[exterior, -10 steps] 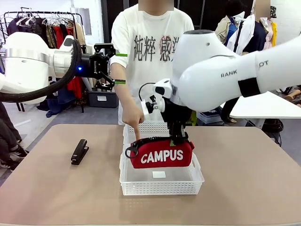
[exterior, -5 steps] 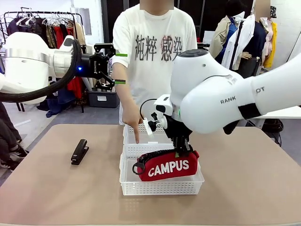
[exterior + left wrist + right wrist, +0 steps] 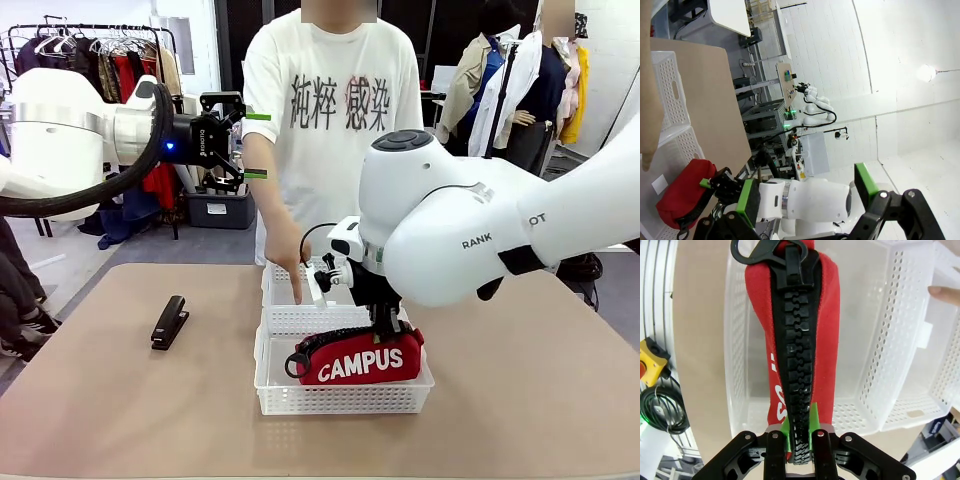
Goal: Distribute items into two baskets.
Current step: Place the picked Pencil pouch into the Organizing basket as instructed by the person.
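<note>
Fingers [image 3: 814, 424] pinch the black-zippered red CAMPUS pouch [image 3: 362, 360], still being lowered in the basket [image 3: 340, 401].

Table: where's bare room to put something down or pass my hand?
Bare tabletop lies right of the near basket, along the front edge, and between the stapler and both baskets. The middle is crowded: the red pouch is in that near basket under the right arm, and a person's hand points at the far basket.
</note>
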Robot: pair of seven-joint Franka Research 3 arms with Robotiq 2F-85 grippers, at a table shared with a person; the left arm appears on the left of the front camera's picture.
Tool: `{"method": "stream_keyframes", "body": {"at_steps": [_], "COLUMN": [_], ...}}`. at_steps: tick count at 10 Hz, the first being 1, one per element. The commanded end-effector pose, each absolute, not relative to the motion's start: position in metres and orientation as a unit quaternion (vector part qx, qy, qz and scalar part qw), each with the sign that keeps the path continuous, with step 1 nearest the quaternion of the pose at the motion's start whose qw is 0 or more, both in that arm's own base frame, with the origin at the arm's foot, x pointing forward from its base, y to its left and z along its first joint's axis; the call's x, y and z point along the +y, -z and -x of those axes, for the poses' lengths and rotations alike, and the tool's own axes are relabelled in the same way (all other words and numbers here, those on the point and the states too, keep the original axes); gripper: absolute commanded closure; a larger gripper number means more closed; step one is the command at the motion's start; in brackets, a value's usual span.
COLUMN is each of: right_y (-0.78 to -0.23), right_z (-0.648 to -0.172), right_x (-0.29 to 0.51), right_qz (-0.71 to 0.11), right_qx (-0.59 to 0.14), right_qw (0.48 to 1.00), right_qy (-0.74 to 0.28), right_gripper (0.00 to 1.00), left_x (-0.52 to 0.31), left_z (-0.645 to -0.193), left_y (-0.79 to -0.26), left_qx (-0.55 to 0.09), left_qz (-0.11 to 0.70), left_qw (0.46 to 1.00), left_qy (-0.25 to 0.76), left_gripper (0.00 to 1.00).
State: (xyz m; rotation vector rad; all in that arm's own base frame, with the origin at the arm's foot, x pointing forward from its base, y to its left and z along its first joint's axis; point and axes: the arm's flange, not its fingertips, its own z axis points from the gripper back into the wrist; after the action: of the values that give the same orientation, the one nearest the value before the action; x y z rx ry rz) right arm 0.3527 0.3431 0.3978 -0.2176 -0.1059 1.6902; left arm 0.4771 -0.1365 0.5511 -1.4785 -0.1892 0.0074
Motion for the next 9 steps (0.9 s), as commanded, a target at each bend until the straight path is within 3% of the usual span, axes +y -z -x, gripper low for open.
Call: {"method": "stream_keyframes", "body": {"at_steps": [1,5,9], "right_y": [-0.3858,-0.3778,-0.3791], "right_z": [-0.3578,-0.3597,-0.3608], "right_x": [0.3508,0.3569,0.3521], "right_qz": [0.108,0.095,0.083], "right_qx": [-0.056,-0.061,-0.062], "right_qw": [0.673,0.682,0.695], "right_qy": [-0.73,-0.722,-0.712], "right_gripper": [1.0,1.0,0.26], "left_x": [-0.136,-0.136,-0.136], "left_z": [-0.4769,-0.4769,-0.4769], "left_y": [-0.5528,-0.5528,-0.5528], "left_qx": [-0.085,-0.085,-0.085], "left_qz": [0.673,0.673,0.673], "left_qw": [0.735,0.735,0.735], "left_qy": [-0.003,-0.003,-0.003], "left_gripper": [0.0,0.0,0.0]}}
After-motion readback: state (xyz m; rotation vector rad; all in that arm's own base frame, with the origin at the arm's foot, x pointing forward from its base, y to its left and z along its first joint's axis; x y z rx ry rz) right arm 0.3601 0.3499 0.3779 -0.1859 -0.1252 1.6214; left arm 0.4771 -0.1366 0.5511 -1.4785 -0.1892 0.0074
